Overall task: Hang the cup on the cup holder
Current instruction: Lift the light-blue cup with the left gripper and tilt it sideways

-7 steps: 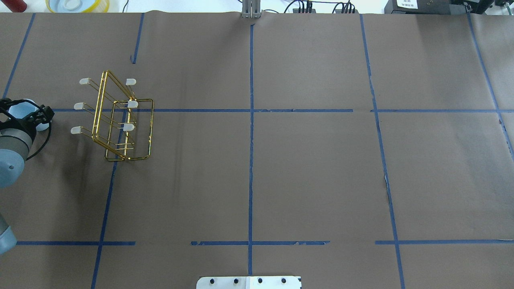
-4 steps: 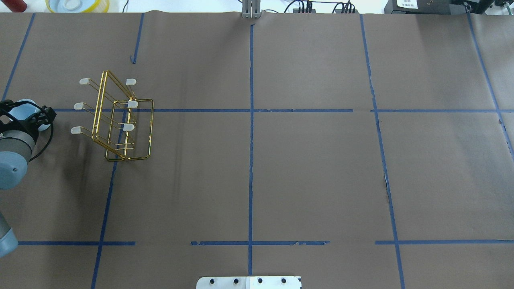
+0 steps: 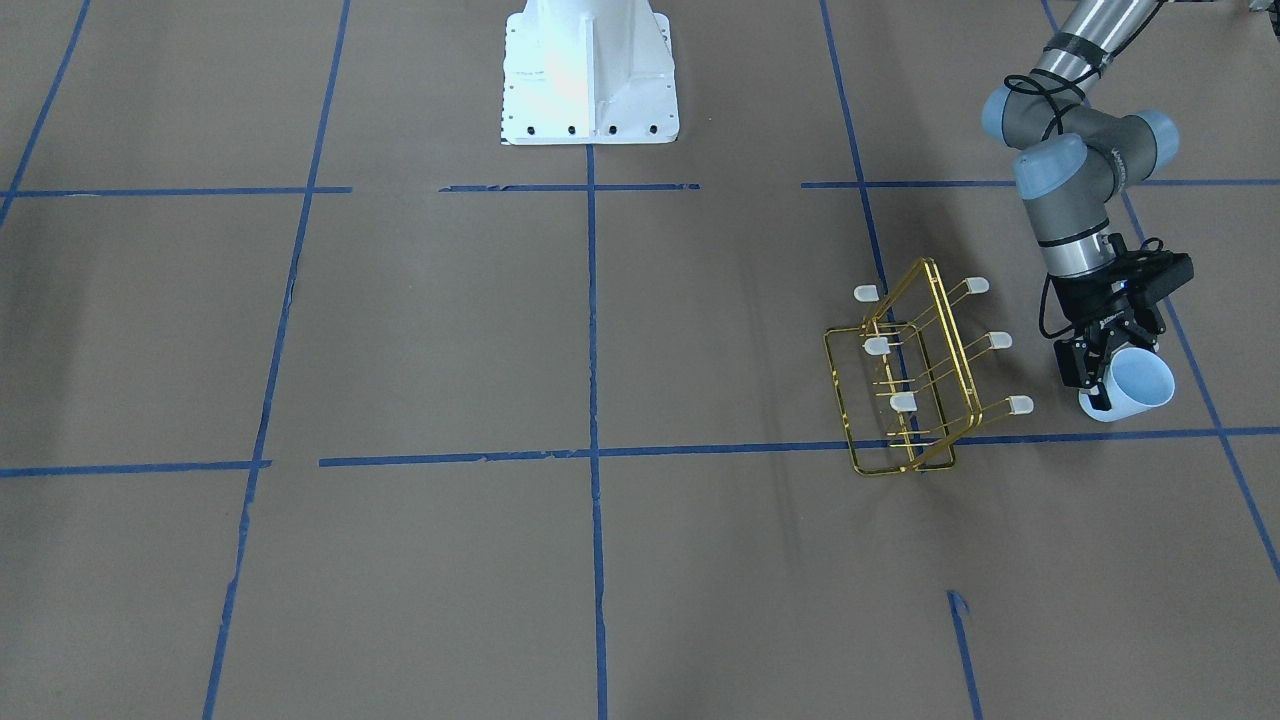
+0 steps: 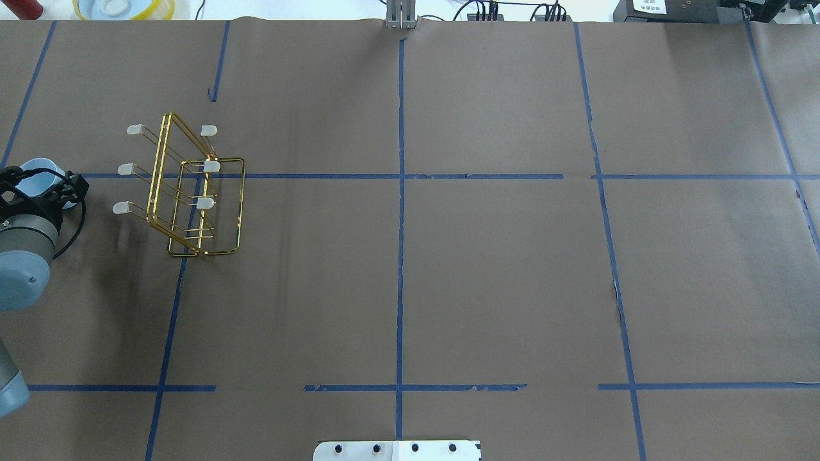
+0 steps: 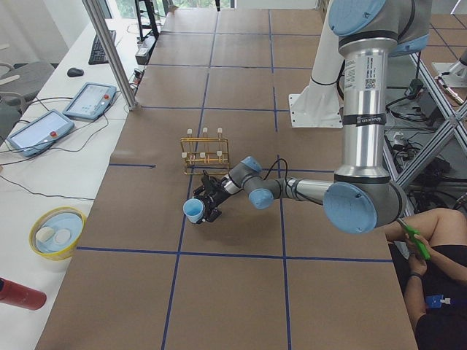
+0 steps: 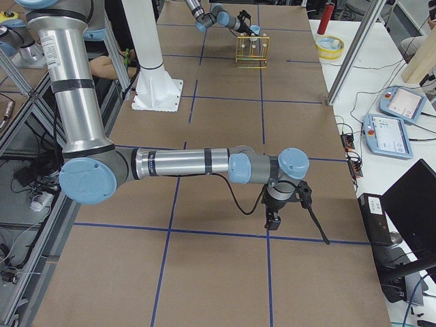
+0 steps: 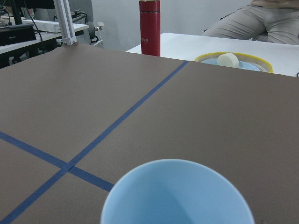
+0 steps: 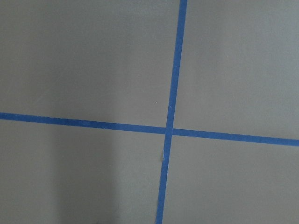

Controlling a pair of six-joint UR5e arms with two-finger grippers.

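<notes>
The pale blue cup [image 3: 1138, 383] is between the open fingers of my left gripper [image 3: 1108, 365], standing upright on the table with its open mouth facing up. It sits just beside the gold wire cup holder [image 3: 903, 401], apart from its capped prongs. In the overhead view the cup [image 4: 33, 174] and left gripper [image 4: 40, 189] are left of the cup holder [image 4: 205, 203]. The left wrist view shows the cup's rim [image 7: 177, 196] and inside, with the table beyond. My right gripper [image 6: 272, 219] hangs well above the bare table far from the rack; I cannot tell whether it is open or shut.
A yellow bowl [image 7: 233, 63] and a red bottle [image 7: 150, 27] stand on the white bench past the table's end on my left. The white robot base [image 3: 590, 70] is at the table's middle. Blue tape lines grid the brown paper.
My left gripper has barely moved, and the cup is still in the same place. The rack has not moved.
</notes>
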